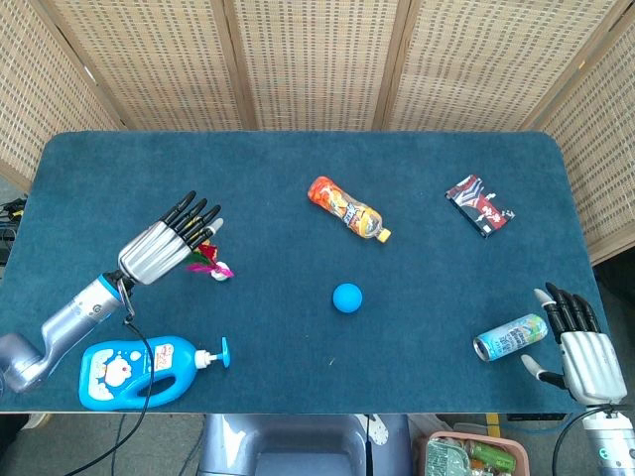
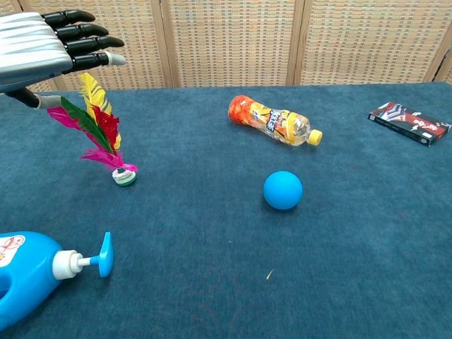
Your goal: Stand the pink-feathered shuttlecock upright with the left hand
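The pink-feathered shuttlecock (image 2: 99, 138) sits left of centre on the table (image 2: 233, 282), base down on the cloth and feathers leaning up toward the upper left, so it looks nearly stood up. The left hand (image 2: 44, 44) hovers just above the feather tips, fingers stretched out flat; whether its thumb touches a feather cannot be told. What seems left is a clean release. The right hand (image 1: 580, 342) lies open at lower right, holding nothing.
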Robot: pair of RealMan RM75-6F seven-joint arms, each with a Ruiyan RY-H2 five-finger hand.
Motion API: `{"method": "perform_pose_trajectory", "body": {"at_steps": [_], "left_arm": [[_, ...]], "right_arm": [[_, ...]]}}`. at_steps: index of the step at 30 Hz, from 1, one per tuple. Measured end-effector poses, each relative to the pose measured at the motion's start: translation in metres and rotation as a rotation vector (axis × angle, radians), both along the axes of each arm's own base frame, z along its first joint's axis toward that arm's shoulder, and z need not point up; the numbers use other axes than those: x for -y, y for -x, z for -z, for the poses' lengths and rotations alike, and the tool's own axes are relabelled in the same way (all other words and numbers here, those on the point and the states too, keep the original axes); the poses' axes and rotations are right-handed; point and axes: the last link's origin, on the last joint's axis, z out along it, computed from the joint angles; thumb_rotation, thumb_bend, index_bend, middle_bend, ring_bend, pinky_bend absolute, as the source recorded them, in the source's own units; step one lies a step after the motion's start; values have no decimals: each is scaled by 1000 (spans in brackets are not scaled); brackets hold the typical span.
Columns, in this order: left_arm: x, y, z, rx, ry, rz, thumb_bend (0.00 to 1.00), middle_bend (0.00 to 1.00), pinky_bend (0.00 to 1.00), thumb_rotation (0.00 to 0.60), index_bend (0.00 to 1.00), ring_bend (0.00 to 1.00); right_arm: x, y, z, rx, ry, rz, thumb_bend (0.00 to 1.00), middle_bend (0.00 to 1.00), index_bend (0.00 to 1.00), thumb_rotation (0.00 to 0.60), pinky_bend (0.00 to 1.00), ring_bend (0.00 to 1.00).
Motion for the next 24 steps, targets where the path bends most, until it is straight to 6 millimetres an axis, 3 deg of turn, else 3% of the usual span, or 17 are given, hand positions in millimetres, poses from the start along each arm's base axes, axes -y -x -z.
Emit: {"method": "perform_pose_trajectory", "body": {"at_steps": [5,14,19,24], "left_arm": [[-1,-8,-15,78,-34,6,260,0,0,600,0,0],[10,-21,-65,353,-93,-26,234,0,0,600,0,0],[39,-8,-72,506,-72,-136,218,0,0,600,0,0],[84,24,-65,632,-50,-324,207,0,0,600,0,0]], "right_arm": [[0,1,0,-1,-1,2,185,0,0,600,16,0],[0,0,2,-13,-4,0,185,0,0,600,16,0],[1,-1,4,-23,-5,-1,186,0,0,600,16,0],[1,-2,6,-33,-10,-2,185,0,0,600,16,0]]}}
